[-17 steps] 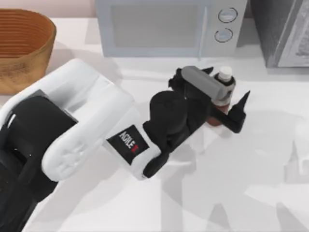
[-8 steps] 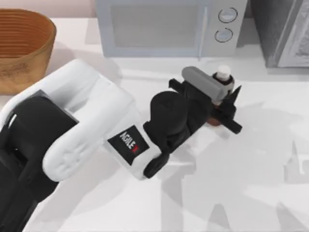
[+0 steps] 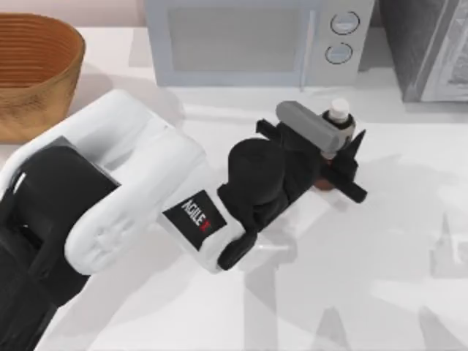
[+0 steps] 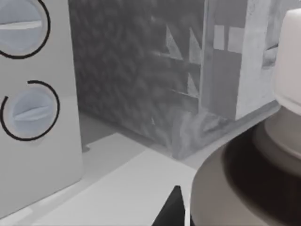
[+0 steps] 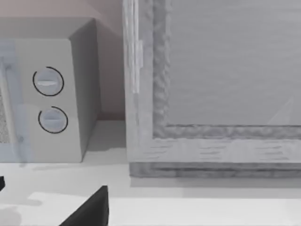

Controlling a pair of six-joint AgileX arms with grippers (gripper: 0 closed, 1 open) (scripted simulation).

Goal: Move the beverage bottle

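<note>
Left end effector (image 3: 342, 162) is clamped on the beverage bottle (image 3: 338, 117), below the cap so it stays upright. Bottle stands toward the bench's (image 3: 380, 278) rear edge, just in front of the microwave (image 3: 248, 40). Grip looks firm enough to lift.

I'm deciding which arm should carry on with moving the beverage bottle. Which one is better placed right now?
Left. In the top view the left gripper has its fingers closed around the beverage bottle, which stands in front of the microwave. So the left arm can probably lift it without any reaching.
</note>
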